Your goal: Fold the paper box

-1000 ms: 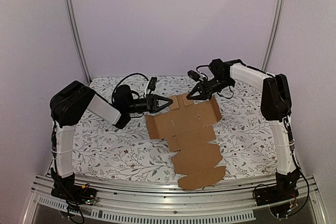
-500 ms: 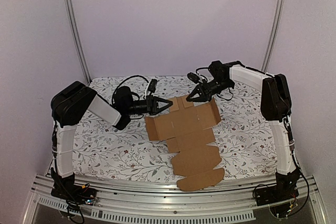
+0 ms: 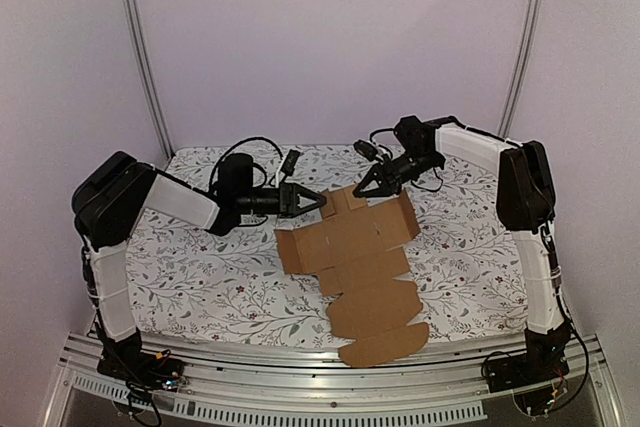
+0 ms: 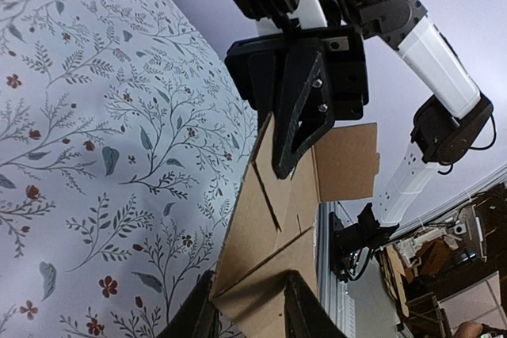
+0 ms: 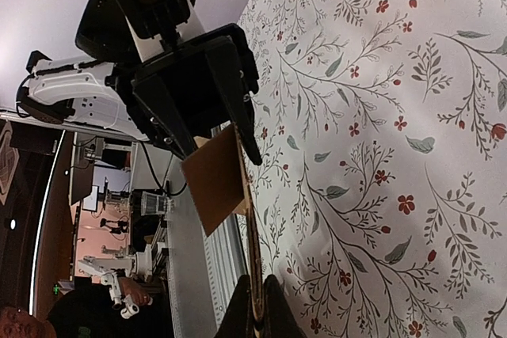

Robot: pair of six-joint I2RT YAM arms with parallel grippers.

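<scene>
Cardboard seen from above: the box (image 3: 355, 257) slopes over the middle of the desk (image 3: 190, 267), rising from the near edge to the far end, where both claws meet it. Your left claw (image 3: 315, 200) comes in from the left at the far corner. Your right claw (image 3: 365, 185) comes in from the right at the far tabs.

From the left wrist, the fingers (image 4: 303, 310) stand apart on either side of a raised card edge. You cannot tell whether either pad touches it. The right claw faces them just beyond, tip down at the same flap.

From the right wrist, the fingers (image 5: 273, 314) are pinched together on the thin card edge, with a flap standing up ahead.

Judging from this, you are raising the far panel. Let the right pinch anchor the crease, and close the left claw squarely on the flap before you lift. Then move both claws together, so the card bends on its score line instead of twisting or sliding on the desk.
</scene>
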